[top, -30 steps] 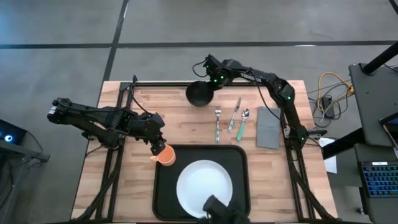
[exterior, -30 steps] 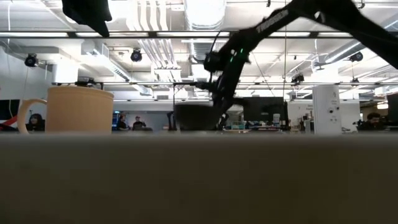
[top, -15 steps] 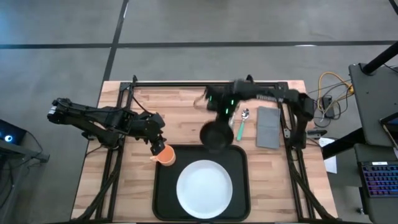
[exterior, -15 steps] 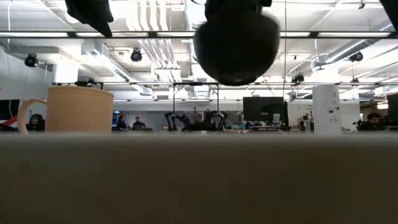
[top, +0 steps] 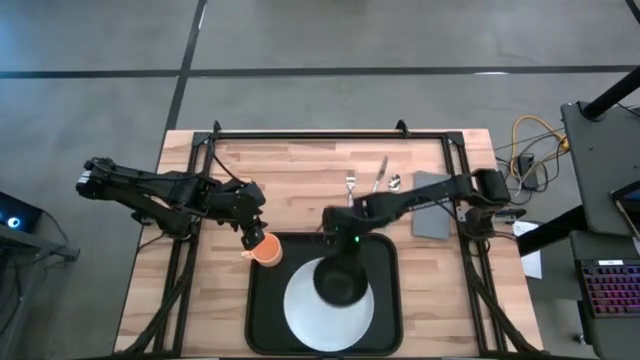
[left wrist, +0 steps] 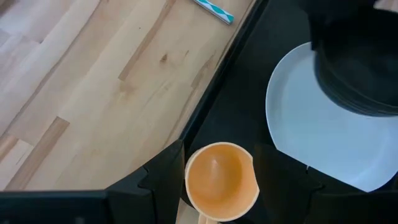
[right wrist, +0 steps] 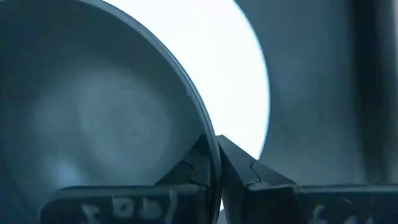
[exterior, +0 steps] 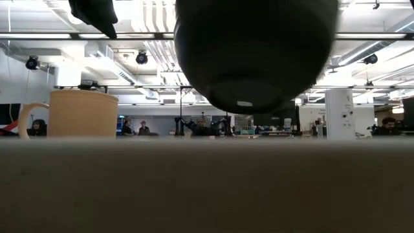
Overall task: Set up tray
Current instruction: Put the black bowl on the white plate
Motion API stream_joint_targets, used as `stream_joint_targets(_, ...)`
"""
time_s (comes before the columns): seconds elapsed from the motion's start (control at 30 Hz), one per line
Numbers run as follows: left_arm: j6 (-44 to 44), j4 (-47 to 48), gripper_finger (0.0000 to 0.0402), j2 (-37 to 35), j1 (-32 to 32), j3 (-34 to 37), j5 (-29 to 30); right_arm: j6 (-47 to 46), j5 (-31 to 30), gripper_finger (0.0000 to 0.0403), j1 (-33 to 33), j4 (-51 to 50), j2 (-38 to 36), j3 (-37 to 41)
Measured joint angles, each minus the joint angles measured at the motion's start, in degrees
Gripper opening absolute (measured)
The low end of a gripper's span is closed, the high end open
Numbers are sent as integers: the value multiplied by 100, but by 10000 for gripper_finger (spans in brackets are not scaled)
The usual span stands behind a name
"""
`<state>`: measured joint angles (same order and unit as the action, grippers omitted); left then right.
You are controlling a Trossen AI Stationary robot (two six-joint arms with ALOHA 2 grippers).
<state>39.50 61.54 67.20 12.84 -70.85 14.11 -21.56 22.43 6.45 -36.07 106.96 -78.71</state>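
Overhead, 1 black tray (top: pixel 262 300) sits at the lower centre of the frame on the table (top: pixel 290 190), holding 1 white plate (top: pixel 300 310). The right hand (top: pixel 340 252) is clamped on the rim of 1 dark bowl (top: pixel 342 283), which hangs above the plate's upper right part. The left hand (top: pixel 250 238) stands with fingers apart high above 1 orange cup (top: pixel 266 249) at the tray's upper left corner. Right of centre lie 1 fork (top: pixel 350 182), 1 knife (top: pixel 381 166), 1 spoon (top: pixel 396 182) and 1 grey napkin (top: pixel 435 222).
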Motion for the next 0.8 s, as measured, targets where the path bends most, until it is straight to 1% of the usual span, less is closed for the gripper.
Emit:
stream_joint_targets(0.13, -95, -1, 171, 0, 0, 0, 0, -56, -160, 9, 241, 454, 2, 137)
stream_joint_targets(0.3, -102, -4, 171, 0, 0, 0, 2, -241, -277, 10, 268, 783, 2, 337)
stream_joint_targets(0.37, -102, -4, 171, 0, 0, 0, 2, -398, -275, 20, 273, 1018, 2, 424)
stream_joint_targets(0.43, -102, -4, 171, 0, 0, 0, 2, -566, -265, 41, 283, 1160, 2, 481)
stream_joint_targets(0.53, -89, -14, 171, 0, 0, 0, 2, -634, -264, 86, 283, 1339, 2, 497)
stream_joint_targets(0.67, -87, -101, 171, 0, 0, 0, 2, -663, -285, 144, 276, 1234, 2, 497)
stream_joint_targets(0.8, -85, -101, 171, 0, 0, 0, 2, -731, -254, 183, 270, 1105, -53, 484)
